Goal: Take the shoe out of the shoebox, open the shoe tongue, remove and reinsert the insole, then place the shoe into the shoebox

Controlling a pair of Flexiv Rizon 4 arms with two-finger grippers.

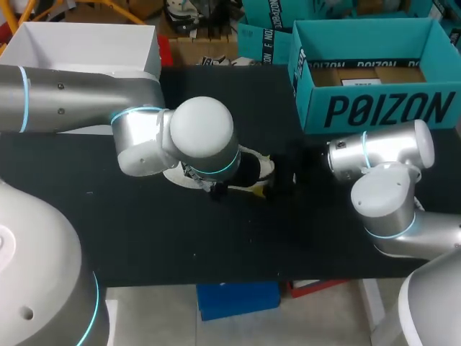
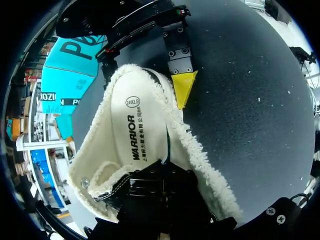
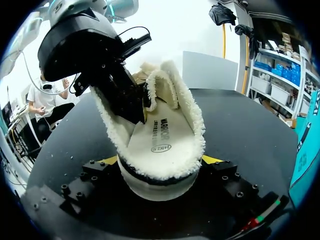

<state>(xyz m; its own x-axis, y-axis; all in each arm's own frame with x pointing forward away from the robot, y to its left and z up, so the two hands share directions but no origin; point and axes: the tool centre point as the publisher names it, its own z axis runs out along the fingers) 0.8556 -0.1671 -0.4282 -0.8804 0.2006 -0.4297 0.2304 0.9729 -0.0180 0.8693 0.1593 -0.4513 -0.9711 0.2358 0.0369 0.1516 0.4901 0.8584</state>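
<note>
Here the shoe lies left-to-right at frame centre, heel clamped between the right gripper's fingers; the left gripper sits by the tongue, grip undeterminable.

Left pincer across the shoe opening

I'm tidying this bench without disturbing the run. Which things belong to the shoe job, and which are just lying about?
Job: fleece-lined white shoe with black stripe, clamped in right gripper; white printed insole inside it; open teal cardboard shoebox; left gripper at the shoe's opening.

Lying about: open white box at the black table's far left corner.
</note>
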